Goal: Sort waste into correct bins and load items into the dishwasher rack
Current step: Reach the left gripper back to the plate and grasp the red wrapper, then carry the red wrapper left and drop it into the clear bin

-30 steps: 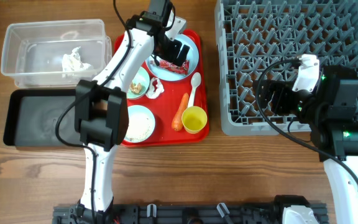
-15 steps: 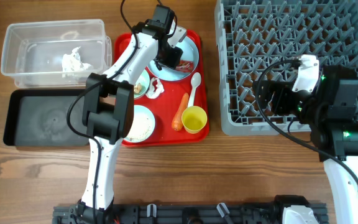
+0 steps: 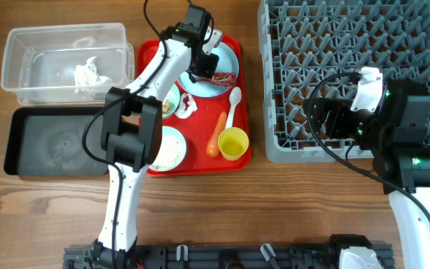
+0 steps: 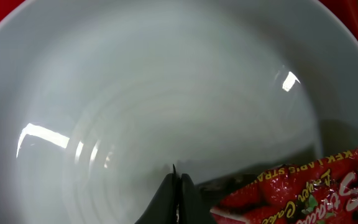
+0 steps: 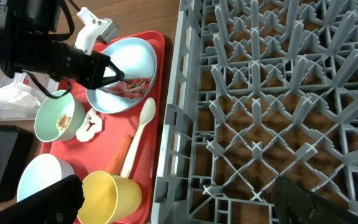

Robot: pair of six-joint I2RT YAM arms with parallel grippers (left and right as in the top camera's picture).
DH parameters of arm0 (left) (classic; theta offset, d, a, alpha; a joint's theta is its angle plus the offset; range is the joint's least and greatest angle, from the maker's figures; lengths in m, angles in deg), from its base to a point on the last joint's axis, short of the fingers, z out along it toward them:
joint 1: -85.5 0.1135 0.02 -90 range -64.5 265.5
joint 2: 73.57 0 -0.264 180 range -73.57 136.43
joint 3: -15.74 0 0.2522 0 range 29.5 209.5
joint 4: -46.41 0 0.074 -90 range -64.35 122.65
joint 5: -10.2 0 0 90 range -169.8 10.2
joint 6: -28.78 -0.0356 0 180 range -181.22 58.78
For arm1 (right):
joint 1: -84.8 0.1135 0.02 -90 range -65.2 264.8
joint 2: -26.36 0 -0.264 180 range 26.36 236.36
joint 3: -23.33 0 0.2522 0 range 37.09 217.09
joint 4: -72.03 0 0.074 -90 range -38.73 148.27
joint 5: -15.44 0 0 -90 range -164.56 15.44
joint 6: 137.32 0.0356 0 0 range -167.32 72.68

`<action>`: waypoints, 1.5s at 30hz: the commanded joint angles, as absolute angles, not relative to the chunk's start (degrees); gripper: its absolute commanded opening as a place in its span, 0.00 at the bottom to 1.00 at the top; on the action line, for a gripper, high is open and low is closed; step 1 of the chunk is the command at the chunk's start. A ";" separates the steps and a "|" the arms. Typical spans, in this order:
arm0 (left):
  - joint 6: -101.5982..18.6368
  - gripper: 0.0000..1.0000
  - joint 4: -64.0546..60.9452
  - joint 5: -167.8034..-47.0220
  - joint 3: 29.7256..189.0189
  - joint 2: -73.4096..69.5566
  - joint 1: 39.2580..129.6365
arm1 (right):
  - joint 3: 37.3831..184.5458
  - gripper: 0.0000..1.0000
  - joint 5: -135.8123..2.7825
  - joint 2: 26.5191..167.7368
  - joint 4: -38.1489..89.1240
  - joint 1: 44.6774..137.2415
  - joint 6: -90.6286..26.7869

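Observation:
A red candy wrapper lies on the pale blue plate. My left gripper is down in the plate, jaws pressed together at the wrapper's left end, with a thin sliver showing between the tips. My right gripper hangs wide open over the near left corner of the grey dishwasher rack, holding nothing. On the red tray sit a yellow cup, white spoon, carrot, a bowl with a brown scrap and a bowl with rice.
The red tray lies between the rack and the bins. A clear tub at the back left holds crumpled tissue; a black tray lies in front of it. Another white tissue scrap lies on the red tray.
My left gripper came down into the plate and its jaws went from wide open to shut at the wrapper's end. The right arm has not moved.

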State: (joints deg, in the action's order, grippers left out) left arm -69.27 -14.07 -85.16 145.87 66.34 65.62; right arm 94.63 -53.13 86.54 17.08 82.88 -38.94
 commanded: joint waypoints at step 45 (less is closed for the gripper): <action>-85.66 0.04 -16.34 -87.50 144.47 65.69 66.03 | 95.70 1.00 -54.15 87.02 15.36 83.12 -38.26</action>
State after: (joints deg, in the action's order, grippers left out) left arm -90.01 -17.59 -87.76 144.71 64.60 65.73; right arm 94.63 -53.59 86.58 15.44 82.88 -38.94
